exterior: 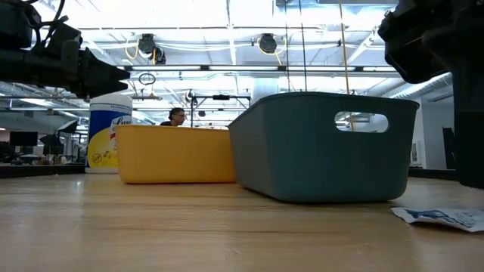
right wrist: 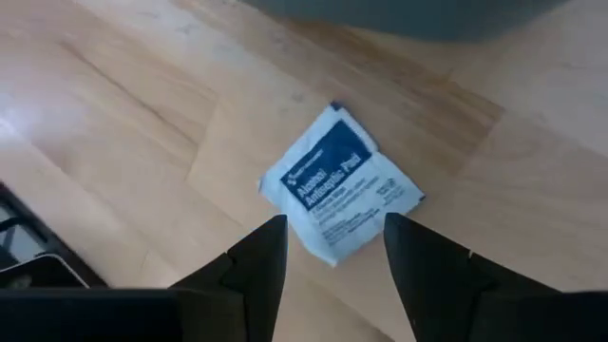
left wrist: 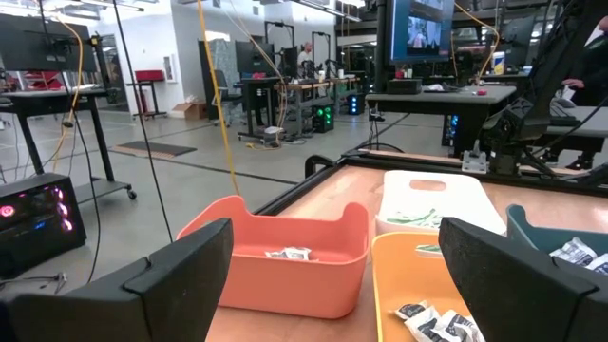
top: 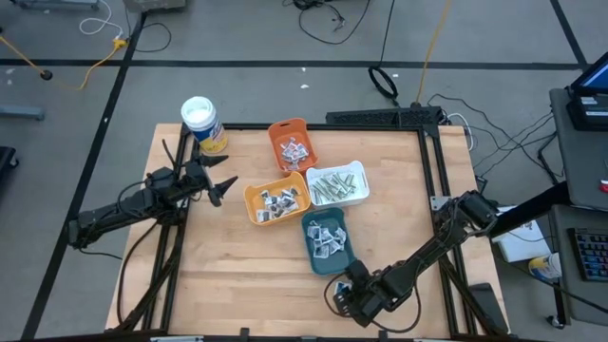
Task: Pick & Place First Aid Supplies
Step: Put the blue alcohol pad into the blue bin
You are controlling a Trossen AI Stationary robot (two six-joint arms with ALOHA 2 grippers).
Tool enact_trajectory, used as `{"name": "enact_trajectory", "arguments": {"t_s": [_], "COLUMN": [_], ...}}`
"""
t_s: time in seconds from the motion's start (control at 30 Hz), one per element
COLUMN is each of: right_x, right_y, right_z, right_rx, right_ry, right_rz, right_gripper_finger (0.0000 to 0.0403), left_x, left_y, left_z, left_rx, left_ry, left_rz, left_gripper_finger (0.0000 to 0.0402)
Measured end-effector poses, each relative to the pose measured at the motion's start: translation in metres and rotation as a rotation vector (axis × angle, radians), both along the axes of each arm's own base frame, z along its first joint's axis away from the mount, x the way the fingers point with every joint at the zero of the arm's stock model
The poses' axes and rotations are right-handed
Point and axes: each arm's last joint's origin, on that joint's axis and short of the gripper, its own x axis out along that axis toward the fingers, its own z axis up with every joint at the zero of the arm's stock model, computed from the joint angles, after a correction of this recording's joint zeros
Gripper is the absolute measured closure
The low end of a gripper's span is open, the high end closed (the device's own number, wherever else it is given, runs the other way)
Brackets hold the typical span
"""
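The right gripper point(right wrist: 326, 249) hangs over a white sachet point(right wrist: 340, 184) lying flat on bare table point(top: 237, 266) near the front edge, just beside the teal tray point(top: 328, 240); its jaws are partly parted, empty. The left gripper point(top: 224, 186) waits wide apart by the canister point(top: 203, 124).

Bright, even light from overhead: in the low view the ceiling lights point(exterior: 265, 41) blaze white and wash out the top of the room. The bench point(top: 237, 275) shows only soft, faint shadows. In the right wrist view the sachet point(right wrist: 340, 183) reads slightly soft, but the dark fingers point(right wrist: 256, 266) are sharp.
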Motion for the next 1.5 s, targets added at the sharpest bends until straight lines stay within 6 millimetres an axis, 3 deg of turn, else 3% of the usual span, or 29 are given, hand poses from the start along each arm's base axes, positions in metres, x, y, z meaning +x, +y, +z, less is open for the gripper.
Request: {"name": "enact_trajectory", "arguments": {"t_s": [0.7, 0.93, 1.17, 1.37, 1.5], "right_x": [0.008, 0.006, 0.003, 0.003, 0.002], "right_y": [-0.002, -0.006, -0.008, -0.008, -0.009], "right_z": [-0.023, -0.028, -0.029, -0.029, -0.018], "right_rx": [0.040, 0.022, -0.011, -0.032, -0.025], "right_ry": [0.100, 0.159, 0.179, 0.171, 0.151], "right_rz": [0.001, 0.001, 0.024, 0.055, 0.113], "right_gripper_finger": [0.0240, 0.0295, 0.0393, 0.0401, 0.0402], "left_x": [0.000, 0.000, 0.000, 0.000, 0.000], "left_y": [0.000, 0.000, 0.000, 0.000, 0.000], "left_z": [0.000, 0.000, 0.000, 0.000, 0.000], "left_rx": [0.000, 0.000, 0.000, 0.000, 0.000], "left_ry": [0.000, 0.000, 0.000, 0.000, 0.000], "left_rz": [0.000, 0.000, 0.000, 0.000, 0.000], "left_gripper_finger": [0.0023, 0.0023, 0.0023, 0.0023, 0.0023]}}
